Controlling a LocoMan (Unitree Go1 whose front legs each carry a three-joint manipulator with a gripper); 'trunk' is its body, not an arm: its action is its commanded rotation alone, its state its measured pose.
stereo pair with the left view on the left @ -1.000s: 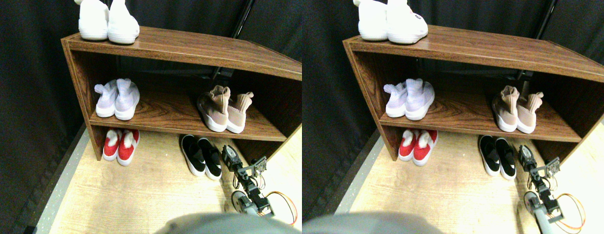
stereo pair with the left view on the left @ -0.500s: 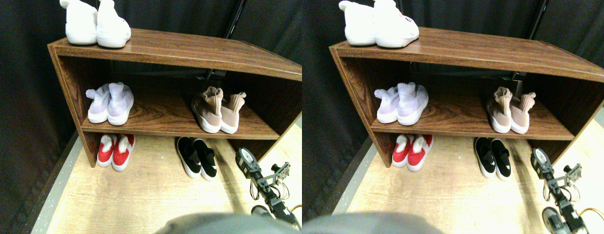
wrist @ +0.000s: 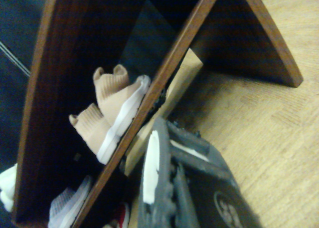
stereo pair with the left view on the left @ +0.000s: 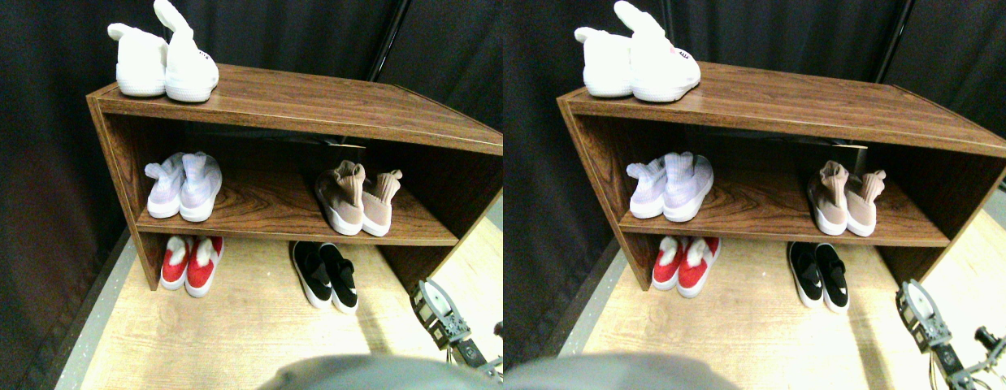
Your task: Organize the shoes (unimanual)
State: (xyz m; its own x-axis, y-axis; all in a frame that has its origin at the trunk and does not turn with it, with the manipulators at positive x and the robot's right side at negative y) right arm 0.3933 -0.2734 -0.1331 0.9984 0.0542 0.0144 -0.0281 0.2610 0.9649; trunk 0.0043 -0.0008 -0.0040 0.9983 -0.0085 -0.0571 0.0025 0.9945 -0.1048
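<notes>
Claw (stereo pair with the left view on the left: 438, 313) near black slip-ons (stereo pair with the left view on the left: 326, 275), apart

You see a dark wood-grain shelf (stereo pair with the left view on the left: 308, 85) holding white shoes (stereo pair with the left view on the left: 163, 65), pale lilac shoes (stereo pair with the left view on the left: 184, 187), tan shoes (stereo pair with the left view on the left: 355, 199), red shoes (stereo pair with the left view on the left: 190, 264) and black shoes (stereo pair with the left view on the left: 326, 275) on pale wood-patterned floor (stereo pair with the left view on the left: 243, 325).

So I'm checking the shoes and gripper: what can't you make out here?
- Right gripper: stereo view too small, wrist view shows one jaw only; open or shut unknown.
- Black slip-ons: hidden behind the jaw in the wrist view.
- White shoes: wrist view's edge cuts them off.
</notes>
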